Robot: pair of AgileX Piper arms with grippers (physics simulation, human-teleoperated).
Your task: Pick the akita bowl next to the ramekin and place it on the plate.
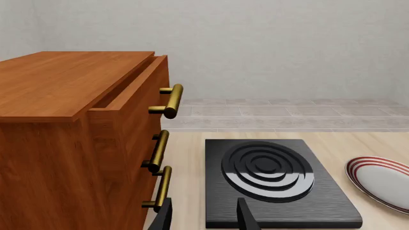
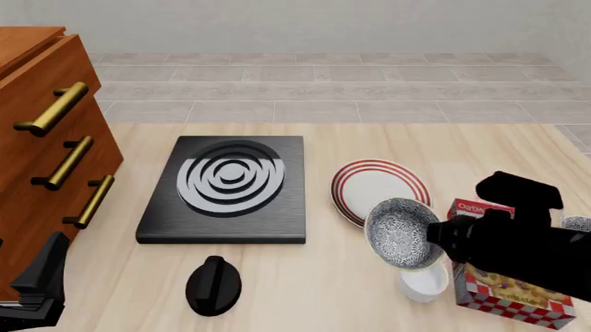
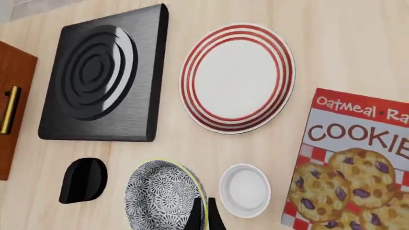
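On the wooden tabletop (image 2: 388, 138) stand one ramekin (image 2: 425, 282), empty, near the front edge; one cookie box (image 2: 503, 290) beside it toward the right edge; one black knob (image 2: 213, 283) left of them; one black stove burner (image 2: 226, 188) and one red-ringed plate (image 2: 378, 188), bare, farther back. The right gripper (image 3: 203, 213) pinches the rim of the akita bowl (image 2: 400, 232), held tilted and empty above the ramekin, overlapping the plate's near rim in the front view. A second speckled bowl (image 2: 577, 223) peeks out at the right edge. The left gripper (image 1: 204, 215) hangs open by the three-handled wooden drawer cabinet (image 2: 37, 152), top drawer ajar.
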